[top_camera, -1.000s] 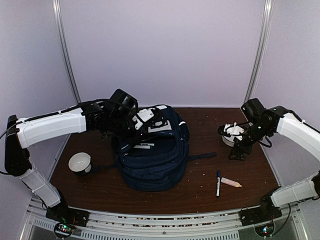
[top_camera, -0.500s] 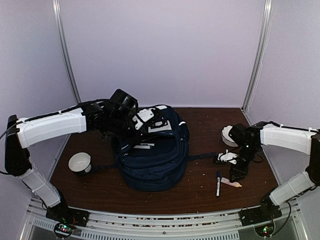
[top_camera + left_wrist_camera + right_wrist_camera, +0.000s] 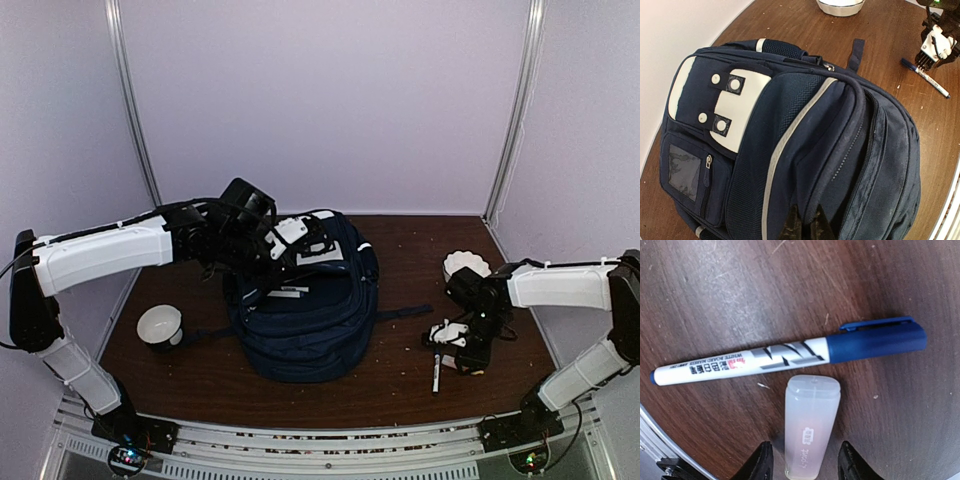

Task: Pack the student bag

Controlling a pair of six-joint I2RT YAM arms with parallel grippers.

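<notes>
The student bag [image 3: 300, 315], a navy backpack with white patches, lies in the middle of the table and fills the left wrist view [image 3: 790, 125]. My left gripper [image 3: 272, 255] is shut on a fold of the bag's fabric beside the open zip [image 3: 806, 227]. My right gripper [image 3: 462, 356] is low over the table, open, its fingers either side of a translucent capped case [image 3: 810, 427]. A white marker with a blue cap [image 3: 790, 357] lies just beyond the case, and shows in the top view [image 3: 436, 372] and the left wrist view [image 3: 927, 80].
A white cup [image 3: 160, 325] stands left of the bag. A white bowl [image 3: 467, 265] stands at the right, behind my right arm, and shows in the left wrist view [image 3: 840, 5]. A dark bag strap [image 3: 405, 313] lies on the brown table towards the right gripper.
My right arm has swung from beside the white bowl towards the near edge and come down over the marker and the translucent case. The left arm and bag have not moved.
</notes>
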